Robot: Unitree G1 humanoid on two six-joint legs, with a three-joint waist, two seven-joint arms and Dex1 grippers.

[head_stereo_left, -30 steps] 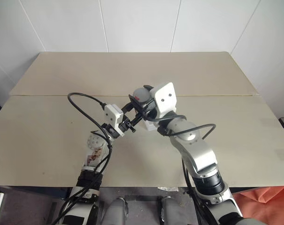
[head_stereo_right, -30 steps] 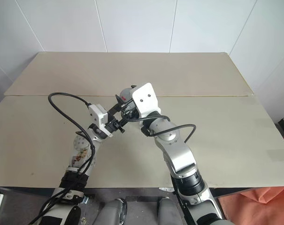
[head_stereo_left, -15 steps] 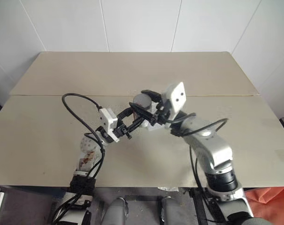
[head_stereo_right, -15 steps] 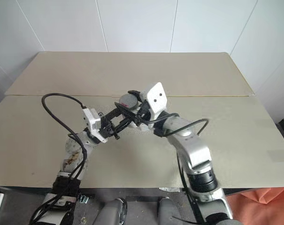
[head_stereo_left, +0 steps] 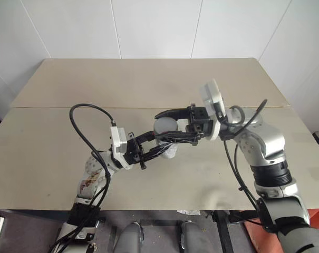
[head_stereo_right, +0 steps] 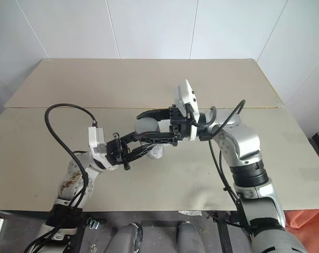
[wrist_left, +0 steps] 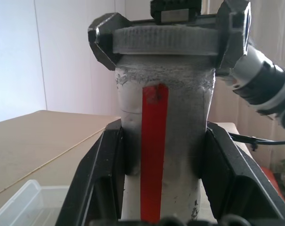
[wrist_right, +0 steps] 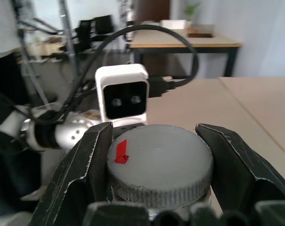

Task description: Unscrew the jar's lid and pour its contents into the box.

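Your left gripper (wrist_left: 158,155) is clamped on the sides of the jar (wrist_left: 162,141), and your right gripper (wrist_right: 156,165) is squeezed onto the lid (wrist_right: 160,162), so hold the jar very still and turn only the lid until it comes loose. The jar is held up in the air over the middle of the tabletop (head_stereo_left: 148,79), a bit nearer the front edge. It stands nearly straight up, its long way running up and down, lid on top.

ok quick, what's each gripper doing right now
left gripper: closed on the jar, holding its body.
right gripper: closed on the lid, still on the jar.
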